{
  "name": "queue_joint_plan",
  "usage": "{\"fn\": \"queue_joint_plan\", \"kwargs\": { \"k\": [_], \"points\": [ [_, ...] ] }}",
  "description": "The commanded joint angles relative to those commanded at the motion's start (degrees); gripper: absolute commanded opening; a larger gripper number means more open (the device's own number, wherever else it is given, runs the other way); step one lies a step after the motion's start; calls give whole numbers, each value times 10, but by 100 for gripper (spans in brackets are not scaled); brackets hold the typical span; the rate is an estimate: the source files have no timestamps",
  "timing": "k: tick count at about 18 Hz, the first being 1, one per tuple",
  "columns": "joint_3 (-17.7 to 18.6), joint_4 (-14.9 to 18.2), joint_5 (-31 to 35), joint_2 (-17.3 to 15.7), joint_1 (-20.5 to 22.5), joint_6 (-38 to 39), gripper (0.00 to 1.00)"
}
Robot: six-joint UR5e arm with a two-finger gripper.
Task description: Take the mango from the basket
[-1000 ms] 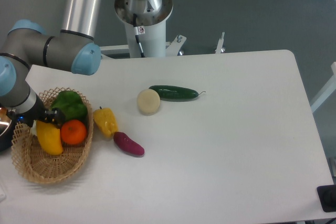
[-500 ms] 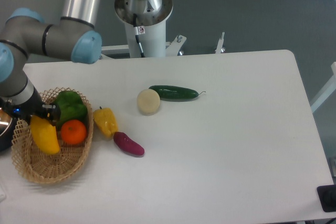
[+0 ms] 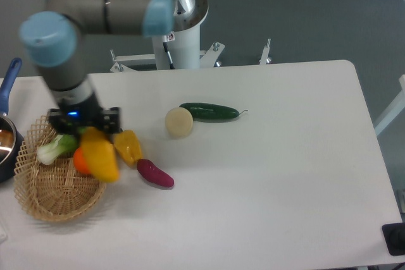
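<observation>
**Yellow mango hanging in the hand at the basket's right rim**

Mango is hanging just below the hand, fingers closed on its upper end, fruit tilted. It is sitting over the right rim of the wicker basket, covering part of the orange. Yellow pepper is lying just right of it, purple vegetable beside that. White surface is showing bare stretches further right.
</observation>
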State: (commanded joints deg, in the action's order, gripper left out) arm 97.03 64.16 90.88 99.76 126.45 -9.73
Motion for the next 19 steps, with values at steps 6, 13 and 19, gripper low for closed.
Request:
{"fn": "queue_joint_plan", "kwargs": {
  "k": [6,13,19],
  "points": [
    [13,1,-20,-18,147,-221,3],
    [33,-5,-36,-8,252,-447,3],
    [39,-4,-37,-2,290,-579,4]
  ]
}}
